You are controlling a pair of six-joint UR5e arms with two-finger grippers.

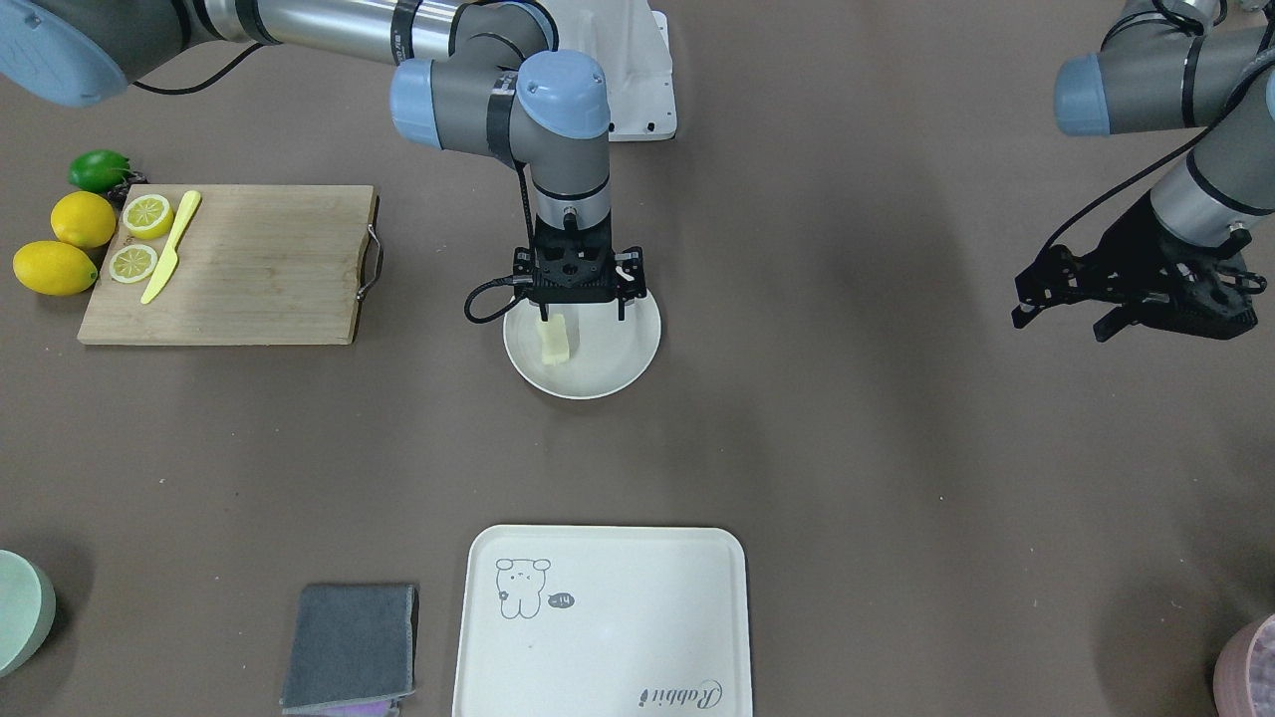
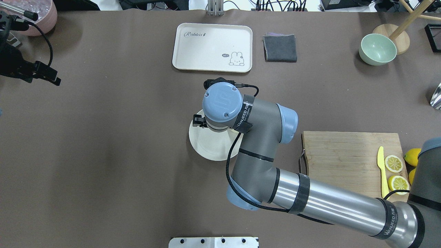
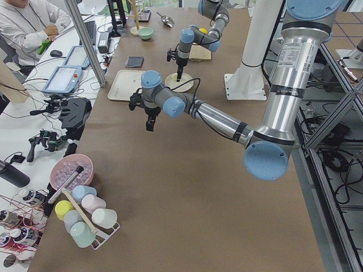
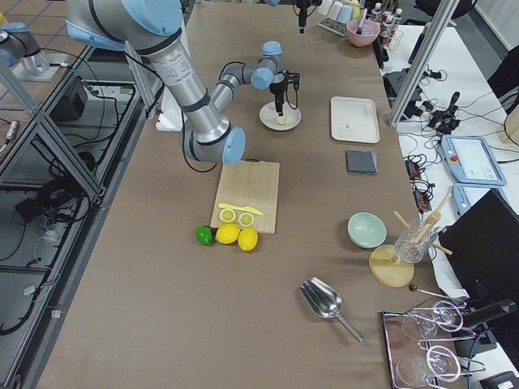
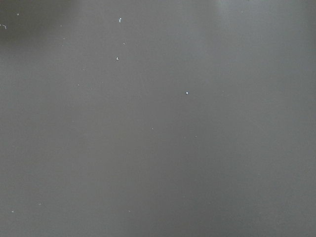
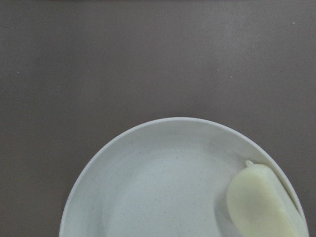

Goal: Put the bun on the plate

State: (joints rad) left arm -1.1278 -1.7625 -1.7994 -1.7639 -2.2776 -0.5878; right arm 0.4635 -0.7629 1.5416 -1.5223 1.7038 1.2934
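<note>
- Front-facing: right gripper (image 1: 583, 317) over the plate (image 1: 637, 360), jaws wide apart, empty; the bun (image 1: 555, 341) stands at the plate's 9 o'clock, just beside one jaw. Left gripper (image 1: 1061, 324), at 3 o'clock, looks spread, empty.
- Overhead: right arm (image 2: 262, 148) hides the bun.
- Right wrist: bun against rim, 4 o'clock.
- Placing looks done; next, lift straight up, not nudging it.

Bun (image 1: 555, 341) on plate (image 1: 620, 355), near rim.
</note>
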